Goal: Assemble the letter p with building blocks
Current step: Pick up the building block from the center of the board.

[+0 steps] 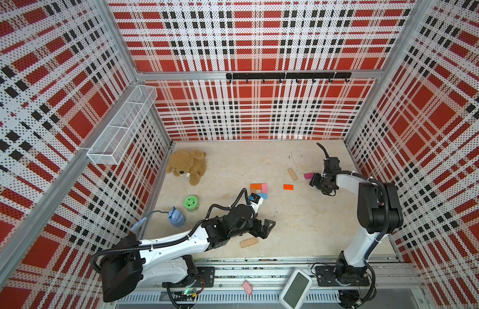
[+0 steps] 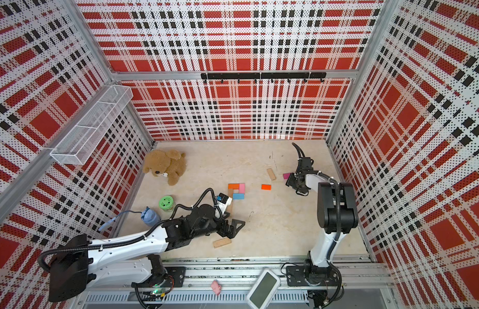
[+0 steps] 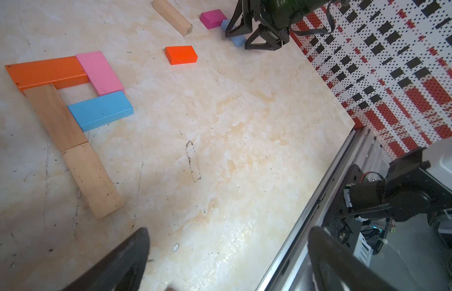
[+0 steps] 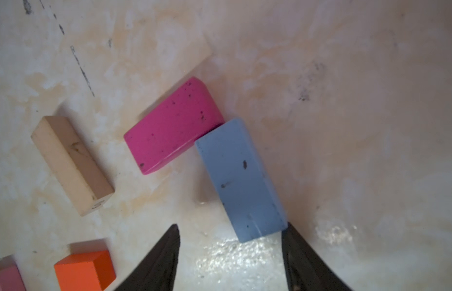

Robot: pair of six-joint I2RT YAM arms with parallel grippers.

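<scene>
Five building blocks lie joined in a P-like shape: orange (image 3: 46, 71), pink (image 3: 100, 73), light blue (image 3: 100, 110) and two tan ones (image 3: 56, 117) in line. The same group (image 1: 259, 188) shows in both top views. Loose blocks lie to the right: a small orange one (image 1: 288, 187), a tan one (image 1: 292, 174), a magenta one (image 4: 173, 126) and a grey-blue one (image 4: 241, 181). My right gripper (image 4: 231, 226) stands open low over the grey-blue block's near end, with one finger at its corner. Another tan block (image 1: 249, 242) lies beside my open, empty left gripper (image 3: 227, 230).
A brown teddy bear (image 1: 187, 166) sits at the back left. A green cylinder toy (image 1: 191, 203) and a blue pouch (image 1: 176, 217) stand by the left wall. A wire basket (image 1: 120, 125) hangs on that wall. A white device (image 1: 296, 291) lies on the front rail.
</scene>
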